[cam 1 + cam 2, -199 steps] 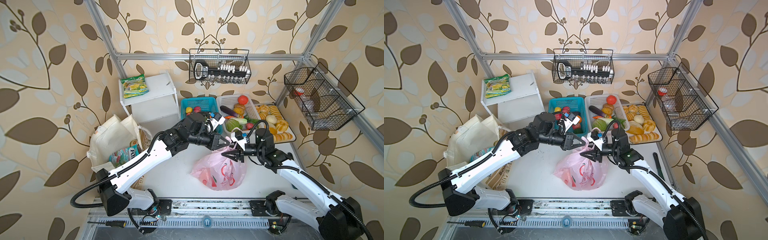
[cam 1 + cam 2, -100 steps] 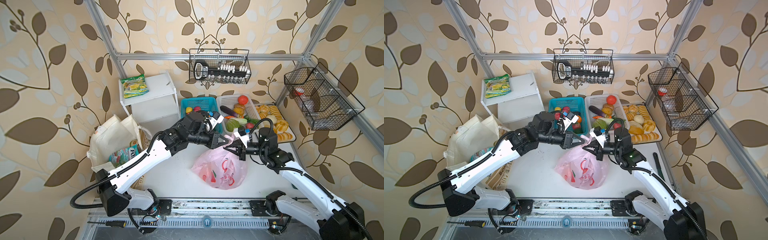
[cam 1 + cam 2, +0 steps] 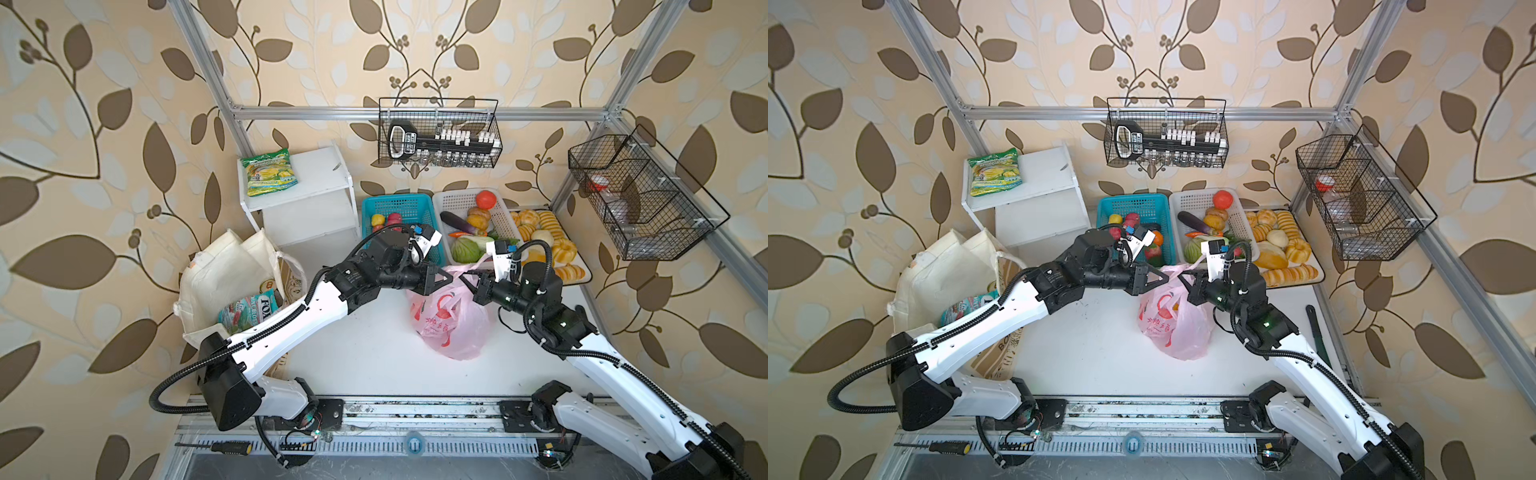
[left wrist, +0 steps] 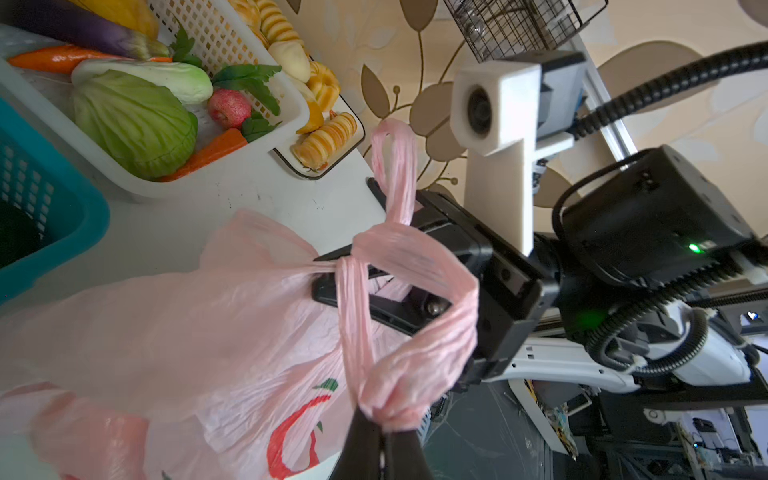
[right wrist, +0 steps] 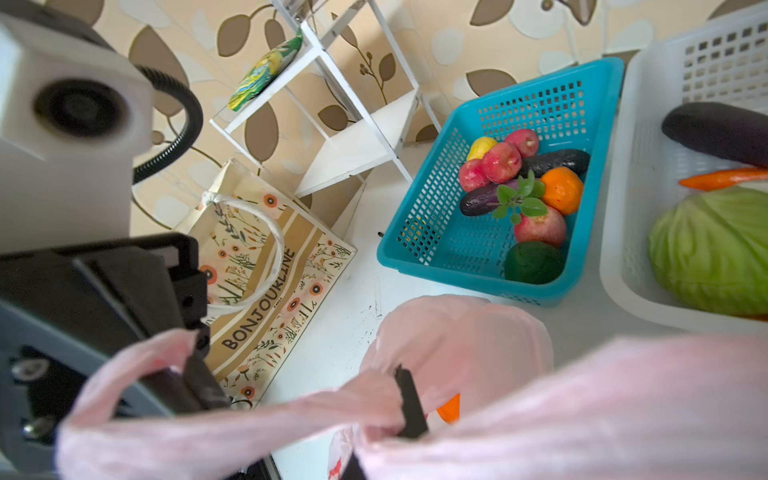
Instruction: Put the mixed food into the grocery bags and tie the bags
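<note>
The pink plastic bag [image 3: 451, 320] [image 3: 1173, 328] stands mid-table with its handles looped round each other. My left gripper [image 3: 451, 275] [image 3: 1167, 277] [image 4: 380, 440] is shut on one bunched pink handle [image 4: 399, 390]. Facing it tip to tip, my right gripper [image 3: 464, 277] [image 3: 1180, 275] [image 5: 409, 415] is shut on the other handle [image 5: 291, 411]. An orange piece [image 5: 451, 409] shows inside the bag. At the left, the cream canvas tote [image 3: 224, 270] [image 3: 942, 270] holds a teal-red snack packet [image 3: 249, 311] and a gold-topped can [image 3: 268, 284]. Toy fruit [image 5: 519, 183] lies in the teal basket [image 3: 399, 205].
A white shelf [image 3: 316, 174] carries a green-yellow snack packet [image 3: 270, 176]. A white basket [image 3: 457, 203] of vegetables and a bread tray [image 3: 579, 259] sit at the back right. Wire baskets [image 3: 440, 137] [image 3: 640, 195] hang on the walls. A floral print covers the tote's side.
My right gripper has gone from partly open to shut on the pink handle and shifted toward the back. The bag's top has been drawn up. My left gripper stays shut.
</note>
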Controlling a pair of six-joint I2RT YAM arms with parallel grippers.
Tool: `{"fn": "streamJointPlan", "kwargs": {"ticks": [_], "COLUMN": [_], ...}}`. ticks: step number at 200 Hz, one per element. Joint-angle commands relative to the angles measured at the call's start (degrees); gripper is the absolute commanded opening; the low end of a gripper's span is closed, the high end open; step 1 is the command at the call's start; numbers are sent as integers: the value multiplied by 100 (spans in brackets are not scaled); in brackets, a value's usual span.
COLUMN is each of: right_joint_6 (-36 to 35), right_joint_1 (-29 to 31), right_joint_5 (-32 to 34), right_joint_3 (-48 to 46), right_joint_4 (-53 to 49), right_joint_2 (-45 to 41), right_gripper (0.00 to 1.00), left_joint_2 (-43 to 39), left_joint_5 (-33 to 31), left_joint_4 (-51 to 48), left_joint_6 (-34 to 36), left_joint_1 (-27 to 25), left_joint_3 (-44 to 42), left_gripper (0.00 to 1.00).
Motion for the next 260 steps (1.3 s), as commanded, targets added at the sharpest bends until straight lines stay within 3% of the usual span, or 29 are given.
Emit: {"fn": "streamJointPlan", "kwargs": {"ticks": [1, 16, 25, 37, 49, 82, 100, 115, 141, 171, 197, 234, 260], "right_joint_6": [310, 159, -76, -458, -824, -1618, -1837, -2061, -2531, -2620, -2645, -2670, -2734], "right_joint_1": [-282, -391, -405, -371, -292, -126, -114, -115, -101, -103, -93, -91, -89], "right_joint_5": [832, 716, 603, 437, 384, 363, 215, 63, -268, -309, -265, -275, -303], "right_joint_3": [-76, -92, -124, -192, -234, -230, -272, -346, -355, -340, -331, -340, -331], "right_joint_4": [-377, -533, -508, -426, -398, -424, -254, -62, -20, 39, 32, 62, 29], "right_joint_2": [-1, -5, -47, -145, -204, -252, -303, -324, -358, -373, -366, -352, -369], "right_gripper": [1, 2, 2, 0, 0, 0, 0, 0, 1, 1, 1, 0, 0], "left_joint_2": [-104, -131, -161, -275, -468, -922, -1009, -720, 98, 966, 1678, 1800, 1892], "left_joint_5": [238, 186, 139, 98, -235, -1315, -985, 49, 990, 1200, 1230, 758, 766], "left_joint_4": [438, 683, 649, 570, 299, -954, -952, -1043, -1944, -2677, -3394, -2861, -2583], "left_joint_6": [-472, -551, -538, -439, -193, 747, 940, 1137, 1919, 1945, 1294, 756, 497], "left_joint_1": [-71, -132, -156, -161, -161, -81, 236, 570, 618, 621, 612, 593, 590], "left_joint_3": [-494, -751, -837, -904, -781, -32, 150, 615, 1870, 2985, 3848, 3852, 3855], "left_gripper": [0, 0, 22, 34, 55, 85, 96, 99, 99, 99, 99, 98, 85]}}
